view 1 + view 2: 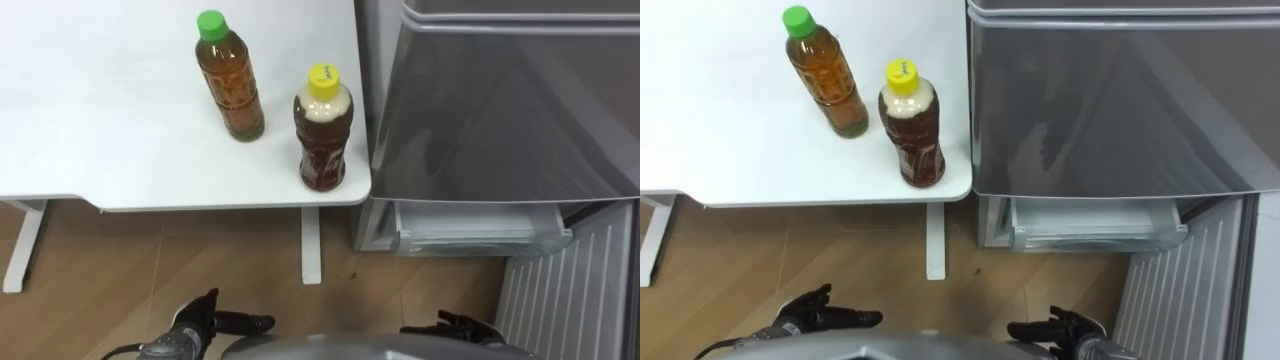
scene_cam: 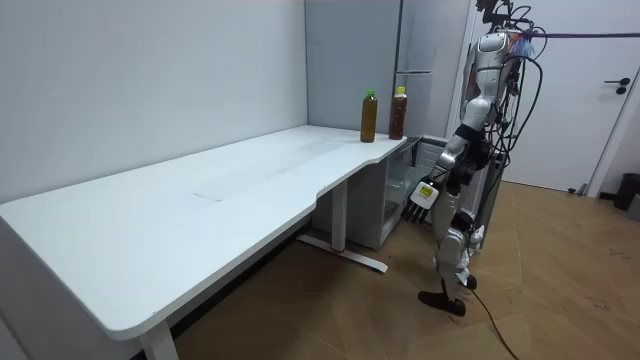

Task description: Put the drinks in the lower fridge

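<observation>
While both drinks stand upright on the white table (image 1: 120, 120), close to its corner, neither is in a hand. On that bare tabletop the green-capped bottle (image 1: 230, 80) stands further back from the table's front edge. The yellow-capped bottle (image 1: 322, 130) stands near it but apart, closest to the corner. A grey fridge (image 1: 500, 100) stands just beside the table's right edge, its lower compartment open and a pale drawer (image 1: 480, 235) showing below the tabletop. Below the table's front edge, over the wood floor (image 1: 200, 260), the left hand (image 1: 810, 312) and right hand (image 1: 1062, 328) hang low, fingers loosely stretched, both empty. From the room view, the robot stands upright at that table corner. The long table runs along a pale wall (image 2: 150, 90), and a white door (image 2: 590, 100) lies beyond its far end.
</observation>
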Robot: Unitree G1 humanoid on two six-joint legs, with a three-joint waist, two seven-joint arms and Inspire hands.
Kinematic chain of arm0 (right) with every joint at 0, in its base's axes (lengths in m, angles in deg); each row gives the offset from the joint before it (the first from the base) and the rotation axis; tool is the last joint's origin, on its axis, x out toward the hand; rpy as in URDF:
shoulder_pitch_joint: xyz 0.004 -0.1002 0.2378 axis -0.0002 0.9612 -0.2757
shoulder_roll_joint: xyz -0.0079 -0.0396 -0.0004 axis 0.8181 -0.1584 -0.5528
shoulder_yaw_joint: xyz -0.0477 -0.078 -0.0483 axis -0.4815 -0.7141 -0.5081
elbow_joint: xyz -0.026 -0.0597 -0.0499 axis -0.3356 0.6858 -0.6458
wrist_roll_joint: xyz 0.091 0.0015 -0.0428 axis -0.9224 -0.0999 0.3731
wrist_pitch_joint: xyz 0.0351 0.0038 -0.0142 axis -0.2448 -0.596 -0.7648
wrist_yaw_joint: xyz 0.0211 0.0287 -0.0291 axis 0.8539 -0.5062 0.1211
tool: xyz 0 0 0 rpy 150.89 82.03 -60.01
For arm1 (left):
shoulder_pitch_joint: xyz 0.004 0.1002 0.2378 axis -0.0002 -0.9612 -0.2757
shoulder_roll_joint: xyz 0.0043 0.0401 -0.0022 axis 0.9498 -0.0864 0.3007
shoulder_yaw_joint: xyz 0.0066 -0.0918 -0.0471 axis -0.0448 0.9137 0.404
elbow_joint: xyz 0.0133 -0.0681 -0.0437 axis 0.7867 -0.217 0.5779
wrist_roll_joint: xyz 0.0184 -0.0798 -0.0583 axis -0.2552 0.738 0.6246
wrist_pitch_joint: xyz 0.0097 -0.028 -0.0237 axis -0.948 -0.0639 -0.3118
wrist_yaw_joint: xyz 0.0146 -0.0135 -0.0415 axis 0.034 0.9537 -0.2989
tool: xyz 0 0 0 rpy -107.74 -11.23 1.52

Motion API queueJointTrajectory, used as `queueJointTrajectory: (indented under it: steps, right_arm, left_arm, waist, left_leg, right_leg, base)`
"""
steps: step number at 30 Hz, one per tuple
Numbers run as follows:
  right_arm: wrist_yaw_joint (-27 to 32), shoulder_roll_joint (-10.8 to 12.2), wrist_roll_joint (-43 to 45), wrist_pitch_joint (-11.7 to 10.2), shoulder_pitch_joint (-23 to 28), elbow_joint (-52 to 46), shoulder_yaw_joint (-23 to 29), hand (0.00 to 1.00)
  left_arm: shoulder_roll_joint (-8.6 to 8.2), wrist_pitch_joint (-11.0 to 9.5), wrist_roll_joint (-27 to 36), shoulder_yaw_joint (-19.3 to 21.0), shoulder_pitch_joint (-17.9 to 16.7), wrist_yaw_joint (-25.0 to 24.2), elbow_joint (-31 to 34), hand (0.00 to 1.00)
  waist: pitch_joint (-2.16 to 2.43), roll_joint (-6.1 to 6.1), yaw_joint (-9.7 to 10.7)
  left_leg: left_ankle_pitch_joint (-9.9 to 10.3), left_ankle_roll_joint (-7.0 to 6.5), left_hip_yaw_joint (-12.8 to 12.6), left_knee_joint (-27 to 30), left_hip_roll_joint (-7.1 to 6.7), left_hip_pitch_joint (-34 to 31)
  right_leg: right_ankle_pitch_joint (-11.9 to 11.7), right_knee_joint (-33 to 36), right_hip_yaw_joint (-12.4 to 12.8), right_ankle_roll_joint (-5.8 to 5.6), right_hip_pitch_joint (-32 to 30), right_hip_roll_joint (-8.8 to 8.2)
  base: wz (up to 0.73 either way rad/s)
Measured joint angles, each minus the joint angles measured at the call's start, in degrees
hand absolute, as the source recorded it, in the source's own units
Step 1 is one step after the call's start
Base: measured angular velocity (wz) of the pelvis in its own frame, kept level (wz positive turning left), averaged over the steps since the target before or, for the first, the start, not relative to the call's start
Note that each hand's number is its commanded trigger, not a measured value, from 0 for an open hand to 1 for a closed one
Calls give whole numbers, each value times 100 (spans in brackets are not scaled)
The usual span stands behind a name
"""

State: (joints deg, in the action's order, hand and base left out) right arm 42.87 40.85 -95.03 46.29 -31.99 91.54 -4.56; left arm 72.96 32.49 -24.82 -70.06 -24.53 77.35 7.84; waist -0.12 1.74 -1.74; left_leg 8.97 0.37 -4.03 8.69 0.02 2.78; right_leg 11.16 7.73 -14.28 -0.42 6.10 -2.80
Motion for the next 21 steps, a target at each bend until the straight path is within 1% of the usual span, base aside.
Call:
queueJointTrajectory:
  steps: [3,9,13,17,21]
  right_arm:
    - [0,0,0,-2,-2,6,2,0]
    - [35,4,84,-52,-4,1,10,0]
    - [50,14,129,-67,-4,-2,37,0]
    - [52,15,140,-76,7,-7,59,0]
    - [76,18,140,-144,29,-13,60,0]
  left_arm:
    - [0,-6,0,0,-1,0,-1,0]
    - [6,-113,-1,7,-31,19,-1,0]
    - [-5,-153,3,102,-71,20,-1,0]
    - [-5,-178,3,106,-82,22,-1,0]
    - [-12,-197,46,114,-91,64,-14,0]
  waist:
    - [-1,0,1]
    - [-5,35,-2]
    - [-6,48,-1]
    - [-6,51,-4]
    - [-5,52,-4]
  left_leg:
    - [0,0,3,0,0,2]
    - [0,0,2,-1,-2,4]
    - [0,0,1,-1,-3,2]
    - [0,0,7,-3,-3,3]
    - [1,0,18,-4,-3,4]
  right_leg:
    - [0,-1,1,0,2,1]
    - [1,-4,7,-1,-7,-1]
    - [1,-6,7,-2,-4,-1]
    - [1,-7,10,-2,-2,0]
    - [1,-6,11,-1,8,1]
  base:
    - [0]
    - [0]
    - [0]
    - [0]
    - [0]
